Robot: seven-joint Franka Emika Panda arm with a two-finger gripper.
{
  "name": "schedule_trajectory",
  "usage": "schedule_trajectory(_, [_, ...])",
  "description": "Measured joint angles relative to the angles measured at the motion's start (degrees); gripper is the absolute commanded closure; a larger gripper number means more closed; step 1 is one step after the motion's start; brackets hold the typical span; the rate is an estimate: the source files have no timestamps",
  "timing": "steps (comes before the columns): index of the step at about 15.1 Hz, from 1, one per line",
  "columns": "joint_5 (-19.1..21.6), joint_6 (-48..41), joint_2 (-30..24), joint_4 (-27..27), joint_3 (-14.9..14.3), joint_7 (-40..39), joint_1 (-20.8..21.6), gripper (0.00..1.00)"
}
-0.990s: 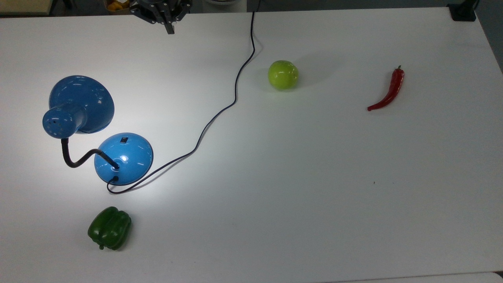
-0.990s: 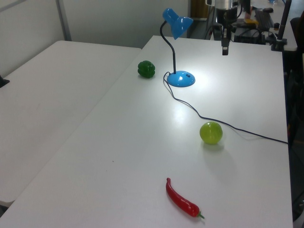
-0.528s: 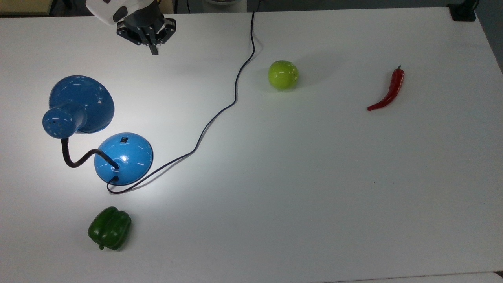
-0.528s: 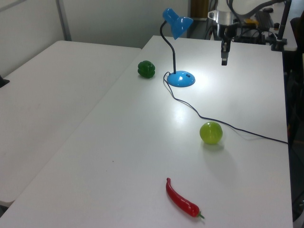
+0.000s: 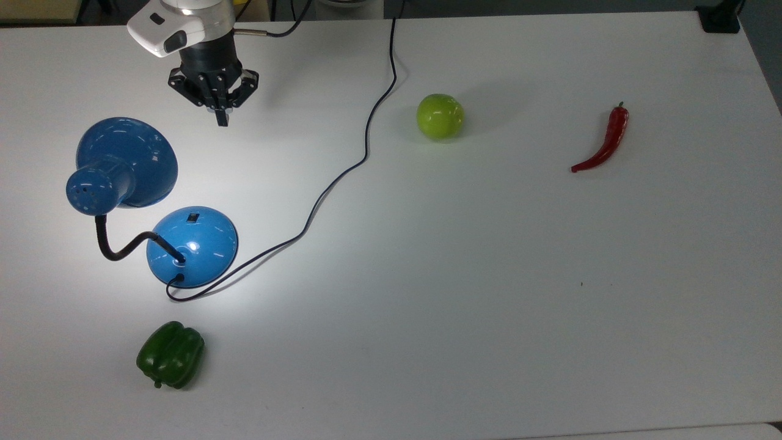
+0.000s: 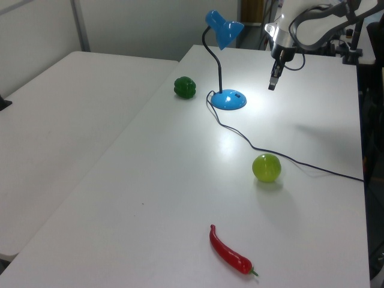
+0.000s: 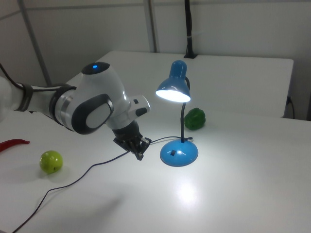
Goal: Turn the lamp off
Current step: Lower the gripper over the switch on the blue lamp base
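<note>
white table (image 5: 489, 305) glows under the lamp (image 7: 173, 90), so nothing is done yet. my gripper (image 5: 221, 120), fingers together, hangs short of the switch (image 5: 193, 217); reaching and pressing remain.

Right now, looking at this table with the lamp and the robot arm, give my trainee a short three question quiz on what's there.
1. True or false: the blue desk lamp is lit.
2. In the top view, which item lies nearest the lamp's base? A) green apple B) red chili pepper C) green bell pepper
3. Fill in: the hand hangs above the table, not touching the lamp's small black ____.

Key: 1 true, the shade glows in the right view. 2 C. 3 switch.
</note>
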Motion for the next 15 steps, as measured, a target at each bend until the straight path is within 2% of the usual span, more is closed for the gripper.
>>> schedule_trajectory(7, [7.2,17.1,5.9,-0.5,-0.1,1.0,-0.3,1.0])
schedule_trajectory(12, [10.4,25.5,9.7,-0.3,-0.1,1.1,-0.4,1.0])
schedule_trajectory(15, [12.4,27.6,11.9,1.2,-0.1,1.2,-0.8,1.0])
